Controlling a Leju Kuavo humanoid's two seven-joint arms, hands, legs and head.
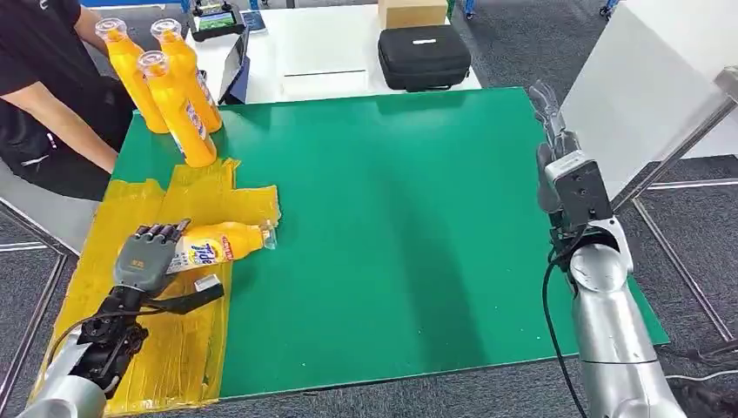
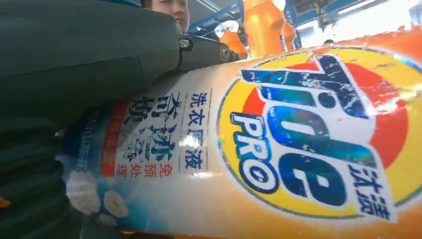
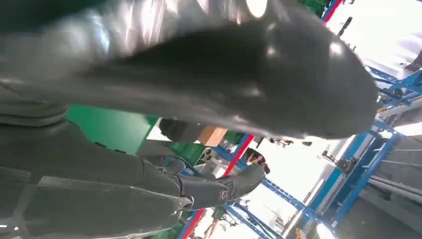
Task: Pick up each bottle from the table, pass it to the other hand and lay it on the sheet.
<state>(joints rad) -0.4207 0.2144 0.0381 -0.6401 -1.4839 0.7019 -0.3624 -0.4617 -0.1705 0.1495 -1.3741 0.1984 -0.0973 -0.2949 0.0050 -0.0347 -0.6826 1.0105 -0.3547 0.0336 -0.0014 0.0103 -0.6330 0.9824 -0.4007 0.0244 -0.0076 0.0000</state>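
Orange and lying on its side, one bottle (image 1: 219, 244) rests on the yellow sheet (image 1: 187, 348) at the near left of the green surface (image 1: 409, 235), its clear cap pointing toward the middle of the green. We see our left robot hand (image 1: 146, 257) wrapped over the bottle's base end, dark fingers (image 1: 161, 232) curled across the top of its white and blue label. From the left wrist the bottle (image 2: 298, 144) is very close, with a round yellow, red and blue logo and columns of printed characters, and the grey thumb (image 2: 89, 55) lies against its side.

Three more orange bottles (image 1: 174, 96) with clear caps stand upright together at the far left corner of the surface; the nearest stands just at the far edge of the sheet. A person in a black top (image 1: 43, 96) sits just beyond that corner, one forearm reaching down beside the surface.

Our right robot hand (image 1: 550, 131) is raised near the right edge of the surface, well apart from every bottle, fingers pointing up and holding nothing. From the right wrist we see the hand (image 3: 199, 99) as a blurred grey mass, with one dark finger (image 3: 224, 186) stretched out straight; it appears spread.

Beyond the green surface a white table (image 1: 322, 52) carries a black zipped case (image 1: 424, 57), a cardboard box (image 1: 412, 12) and a tablet (image 1: 235, 65).
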